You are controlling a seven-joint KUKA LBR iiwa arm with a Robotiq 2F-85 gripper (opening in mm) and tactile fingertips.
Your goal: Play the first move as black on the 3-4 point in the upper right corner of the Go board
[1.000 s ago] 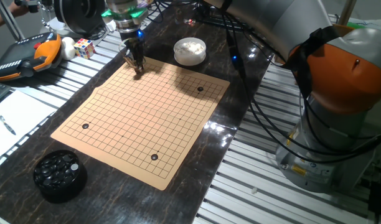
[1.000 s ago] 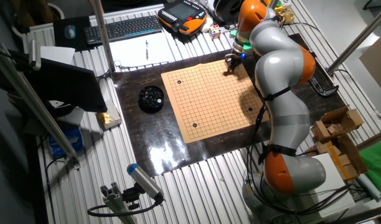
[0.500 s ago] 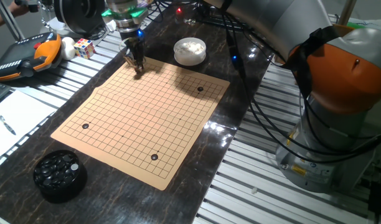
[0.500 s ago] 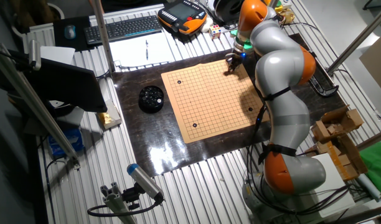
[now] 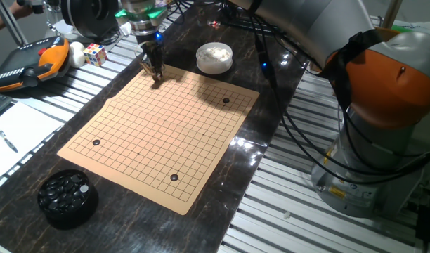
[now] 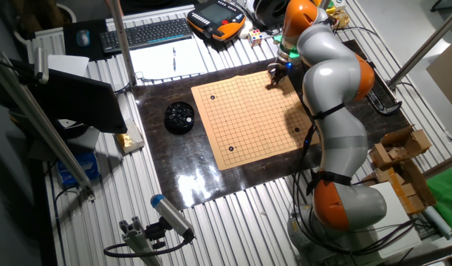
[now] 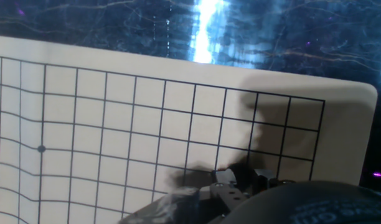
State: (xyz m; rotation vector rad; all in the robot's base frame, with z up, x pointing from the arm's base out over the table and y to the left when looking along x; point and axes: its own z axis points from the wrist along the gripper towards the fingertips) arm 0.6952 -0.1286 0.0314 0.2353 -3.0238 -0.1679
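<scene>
The Go board lies on the dark tabletop and also shows in the other fixed view. My gripper stands upright with its tips down on the board's far corner. In the hand view, the fingers sit close together over the board, about three to four lines in from the corner's edges. A small dark round shape, the black stone, sits at the tips. Three other black stones lie near the remaining corners.
A white bowl of white stones stands just beyond the board's far edge. A black bowl of black stones sits by the near left corner. A Rubik's cube, an orange teach pendant and paper with a pen lie to the left.
</scene>
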